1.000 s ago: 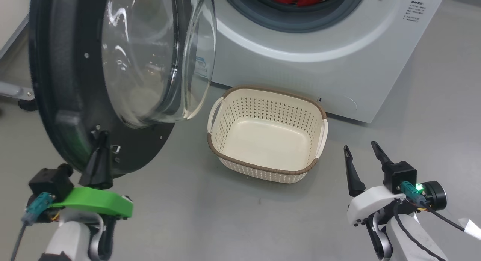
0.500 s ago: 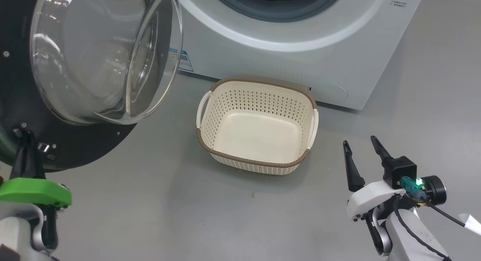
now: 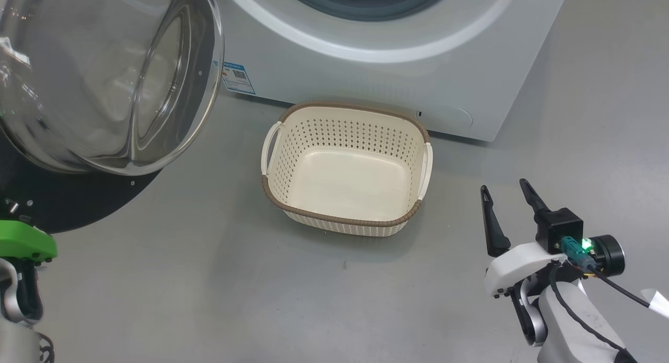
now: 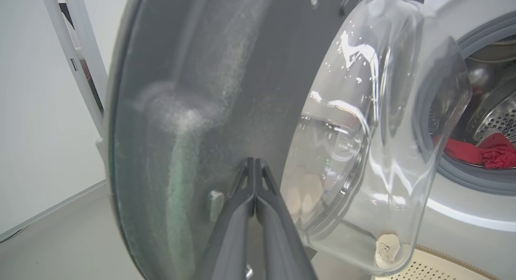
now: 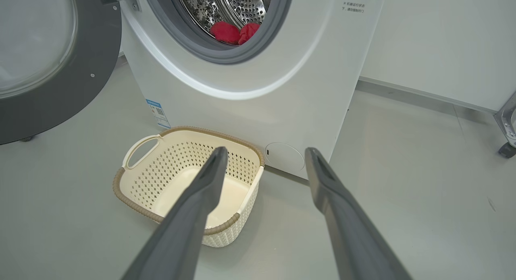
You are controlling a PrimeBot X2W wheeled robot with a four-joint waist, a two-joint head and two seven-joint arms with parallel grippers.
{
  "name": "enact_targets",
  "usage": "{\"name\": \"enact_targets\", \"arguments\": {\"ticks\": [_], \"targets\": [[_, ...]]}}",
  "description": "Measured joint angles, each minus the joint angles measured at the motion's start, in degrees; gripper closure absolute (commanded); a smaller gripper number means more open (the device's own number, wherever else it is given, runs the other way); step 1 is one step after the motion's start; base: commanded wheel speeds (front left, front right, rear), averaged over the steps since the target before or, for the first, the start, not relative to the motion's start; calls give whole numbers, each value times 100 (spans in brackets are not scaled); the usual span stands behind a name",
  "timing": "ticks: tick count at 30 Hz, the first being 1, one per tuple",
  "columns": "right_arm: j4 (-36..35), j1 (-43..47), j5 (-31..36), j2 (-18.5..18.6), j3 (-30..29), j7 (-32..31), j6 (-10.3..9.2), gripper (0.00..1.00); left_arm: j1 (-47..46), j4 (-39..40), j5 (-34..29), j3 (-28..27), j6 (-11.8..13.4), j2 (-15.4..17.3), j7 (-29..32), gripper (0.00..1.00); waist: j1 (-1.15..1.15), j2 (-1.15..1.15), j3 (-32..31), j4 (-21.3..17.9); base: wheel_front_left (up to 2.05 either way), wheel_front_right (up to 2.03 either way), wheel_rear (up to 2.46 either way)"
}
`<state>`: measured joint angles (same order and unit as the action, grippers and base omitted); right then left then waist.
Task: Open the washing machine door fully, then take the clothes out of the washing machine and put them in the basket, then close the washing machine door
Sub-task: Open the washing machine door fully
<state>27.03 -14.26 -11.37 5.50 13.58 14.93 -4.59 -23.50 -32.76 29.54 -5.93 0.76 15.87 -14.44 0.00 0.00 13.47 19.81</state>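
The washing machine door (image 3: 78,206) stands swung open at the upper left, its clear glass bowl (image 3: 104,75) bulging toward me. My left gripper (image 4: 254,162) is shut with nothing in it, its tips against the door's (image 4: 193,90) dark inner face beside a small latch piece. Red clothes (image 5: 236,32) lie in the steel drum of the white washing machine (image 3: 376,65), also seen past the glass as clothes (image 4: 479,151). The cream basket (image 3: 339,219) sits empty on the floor before the machine. My right gripper (image 3: 503,185) hangs open to the basket's right, holding nothing.
Grey floor spreads around the basket (image 5: 133,199). A blue label (image 3: 238,77) marks the machine's base. A white frame leg (image 4: 80,62) stands behind the door (image 5: 60,102). A metal stand with a caster (image 5: 506,131) is at the far right, near a pale wall.
The door has swung wider to the left, and my left gripper went left with it, nearly off the head view. The head camera has shifted too. The right gripper stays open in place.
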Motion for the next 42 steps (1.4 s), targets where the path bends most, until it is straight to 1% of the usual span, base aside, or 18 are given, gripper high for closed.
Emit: {"name": "enact_targets", "arguments": {"ticks": [8, 12, 19, 21, 22, 23, 24, 25, 26, 27, 28, 35, 42], "targets": [[8, -21, -1, -23, -78, 0, 0, 0, -15, 48, -133, 79, -127, -172, 0, 100, 0, 0, -86, -25, 0, 0, 0], [8, -20, -4, -43, -121, 0, 0, 0, -8, 248, -294, 127, -299, -307, 0, 100, 0, 0, -170, -21, 0, 0, 0], [15, 45, -16, -109, -124, 0, 55, 0, 269, 693, -455, 303, -491, -755, 0, 100, 0, 0, -359, -49, 0, 0, 0], [14, 68, -16, -122, -103, 0, 85, 0, 459, 804, -544, 381, -522, -820, -1, 100, 0, 0, -415, -80, 0, 0, 0], [12, 69, -18, -134, -91, 0, 97, 0, 548, 860, -615, 428, -564, -845, -1, 87, 0, 0, -440, -106, 0, 0, 0], [4, 70, -18, -149, -86, 0, 98, 0, 627, 934, -686, 471, -568, -870, 0, 69, 0, 0, -463, -134, 0, 0, 0], [-3, 71, -18, -157, -80, 0, 99, 0, 692, 1012, -755, 511, -580, -901, 0, 69, 0, 0, -486, -165, 0, 0, 0], [-7, 74, -18, -160, -69, 0, 99, 0, 756, 1095, -806, 555, -614, -929, -1, 51, 0, 0, -511, -200, 0, 0, 0], [-13, 84, -18, -166, -73, 0, 99, 0, 820, 1173, -825, 576, -620, -965, -1, 24, 0, 0, -535, -236, 0, 0, 0], [-22, 100, -18, -169, -75, 0, 100, 0, 890, 1243, -856, 605, -626, -994, -1, 4, 0, 0, -561, -277, 0, 0, 0], [-37, 122, -18, -170, -78, 0, 101, 0, 970, 1299, -912, 627, -642, -1013, -1, 0, 0, 0, -586, -319, 0, 0, 0], [-265, 263, -38, -199, -93, 0, 123, 0, 1552, 1525, -1096, 627, -669, -1094, 0, 0, 0, 0, -756, -698, 0, 0, 0], [-483, 336, -59, -209, -12, 0, 201, 0, 1909, 1802, -1300, 555, -687, -1100, 0, 0, 0, 0, -885, -1179, 0, 0, 0]]}}
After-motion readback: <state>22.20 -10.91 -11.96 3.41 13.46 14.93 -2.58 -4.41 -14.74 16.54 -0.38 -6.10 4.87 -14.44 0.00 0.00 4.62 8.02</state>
